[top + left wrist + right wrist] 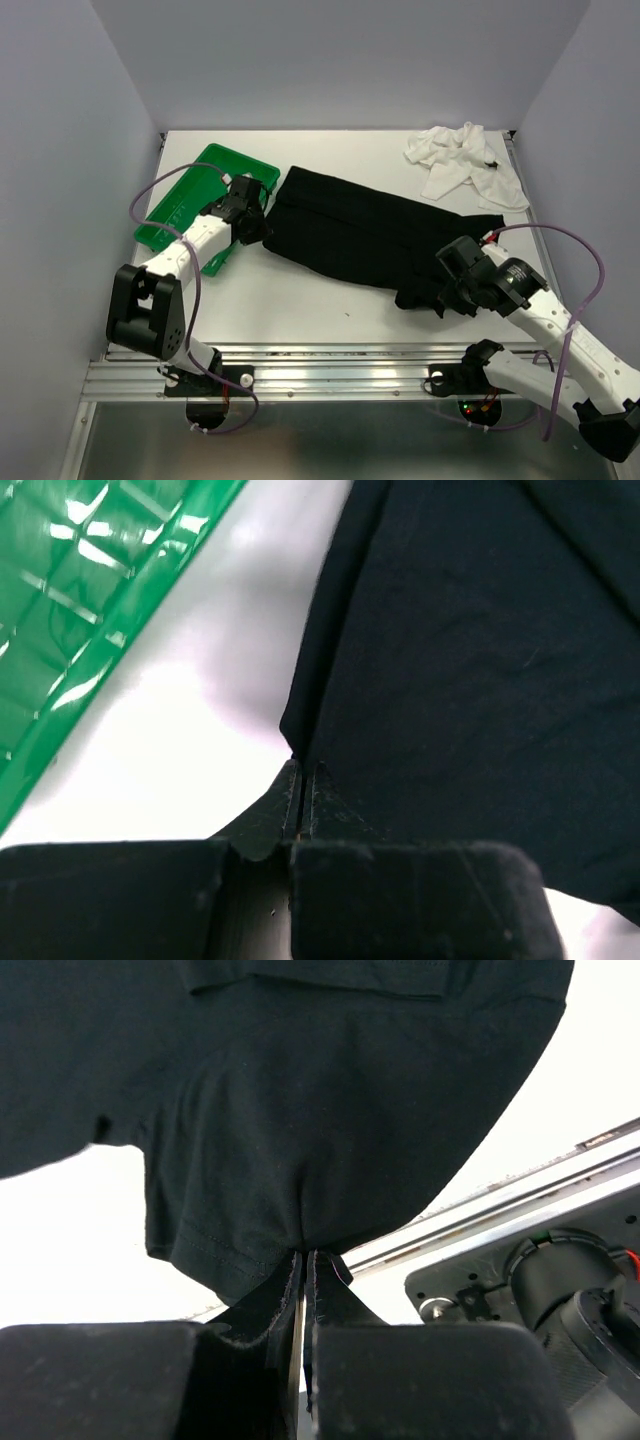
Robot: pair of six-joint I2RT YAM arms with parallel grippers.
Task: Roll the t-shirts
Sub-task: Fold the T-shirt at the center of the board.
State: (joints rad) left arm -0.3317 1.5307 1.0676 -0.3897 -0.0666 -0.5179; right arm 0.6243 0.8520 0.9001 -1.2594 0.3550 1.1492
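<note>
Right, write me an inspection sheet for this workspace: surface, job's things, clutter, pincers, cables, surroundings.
Surface: white table, metal rail along its near edge.
Job's things: black t-shirt folded into a long band lying diagonally across the middle; white t-shirt crumpled at the far right corner.
Clutter: green tray at the far left, beside the black shirt's left end.
Pincers: left pincer shut on the black t-shirt's left edge; right pincer shut on its right end.
Cables: purple left cable and right cable loop clear of the cloth.
Surroundings: plain pale walls on three sides.
</note>
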